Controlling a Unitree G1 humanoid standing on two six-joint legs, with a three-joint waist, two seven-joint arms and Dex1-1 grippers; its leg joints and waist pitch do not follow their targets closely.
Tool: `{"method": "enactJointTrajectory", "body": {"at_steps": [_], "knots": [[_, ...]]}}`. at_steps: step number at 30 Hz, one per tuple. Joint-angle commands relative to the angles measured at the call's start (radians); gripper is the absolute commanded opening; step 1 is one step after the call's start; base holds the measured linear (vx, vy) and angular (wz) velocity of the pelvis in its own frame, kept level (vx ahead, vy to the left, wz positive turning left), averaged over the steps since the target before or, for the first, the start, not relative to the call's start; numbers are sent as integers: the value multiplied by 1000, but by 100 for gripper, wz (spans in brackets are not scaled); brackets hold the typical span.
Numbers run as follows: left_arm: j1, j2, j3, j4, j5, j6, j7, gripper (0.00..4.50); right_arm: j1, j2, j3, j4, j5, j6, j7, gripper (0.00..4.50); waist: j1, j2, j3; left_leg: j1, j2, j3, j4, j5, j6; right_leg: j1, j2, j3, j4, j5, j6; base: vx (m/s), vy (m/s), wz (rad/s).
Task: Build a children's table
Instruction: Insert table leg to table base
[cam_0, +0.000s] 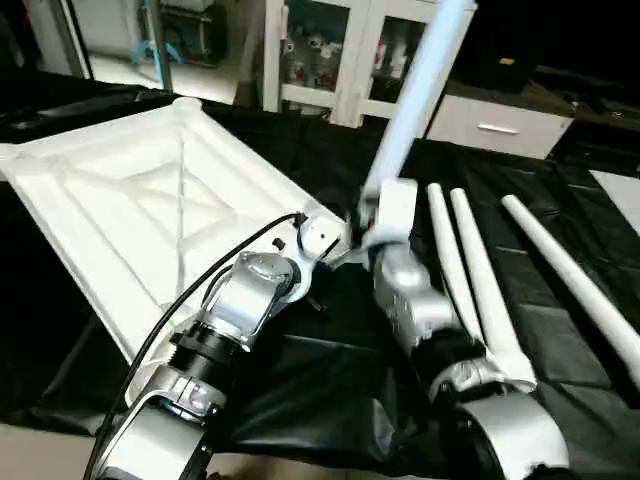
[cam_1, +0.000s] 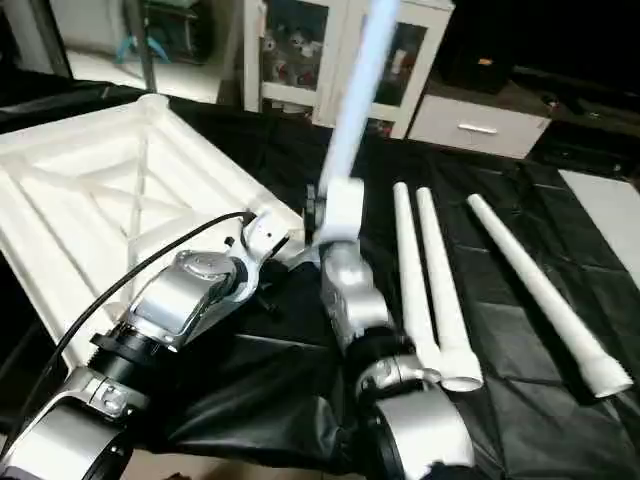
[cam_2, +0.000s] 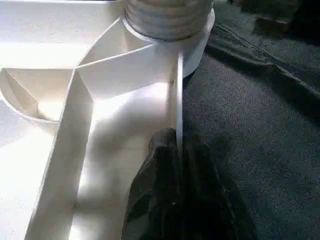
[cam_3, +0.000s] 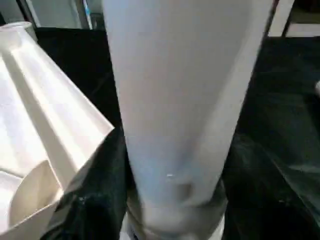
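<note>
Right gripper (cam_3: 170, 200) straddles the upright leg (cam_0: 415, 90) standing in the tabletop's (cam_0: 120, 200) near corner socket (cam_2: 167, 20); its grip cannot be told. Left gripper (cam_2: 175, 155) pinches the rim just beside that socket.

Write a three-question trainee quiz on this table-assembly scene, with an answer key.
1. True or false: the tabletop lies with its ribbed underside facing up.
2. How many legs lie loose on the black cloth?
3. What is the left gripper clamped on? A) a loose leg B) the tabletop's edge wall C) the cloth

Key:
1. True.
2. Three; a fourth leg stands at the near corner socket, at the right gripper.
3. B.
</note>
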Motion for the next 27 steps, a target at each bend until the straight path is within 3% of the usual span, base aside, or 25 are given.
{"method": "enactJointTrajectory", "body": {"at_steps": [1, 12, 21, 24, 27], "knots": [[-31, 23, 22, -38, 11, -12, 9, 0, 25, -34, -31, 62, -1, 35, 7, 298, 2, 18, -54, 12, 34, -3, -64, -63, 0, 44, -56, 47, -54, 155, -170, 0, 0, 0], [-38, 32, 20, -31, 0, -18, 10, 0, 7, -30, -35, 62, 0, 5, 54, 402, 2, 18, -53, 13, 35, -1, -61, -59, 14, 46, -58, 47, -53, 134, -188, 0, 0, 0], [-40, 44, 16, -25, -3, -22, 0, 0, 32, -31, -29, -7, 16, 6, 157, 402, 3, 14, -62, 10, 30, 2, -46, 62, 75, 51, -53, 46, -35, 299, -228, 0, 0, 0], [-41, 48, 14, -23, -7, -22, -1, 0, 59, -40, -24, -58, 22, 17, 204, 402, 7, 14, -60, 10, 33, 2, -46, 47, 92, 51, -55, 46, -37, 281, -233, 0, 0, 0], [-43, 51, 11, -21, -11, -24, -4, 0, 84, -53, -21, -105, 24, 34, 238, 402, 6, 13, -60, 10, 33, 2, -46, 31, 88, 51, -55, 47, -39, 248, -237, 0, 0, 0]]}}
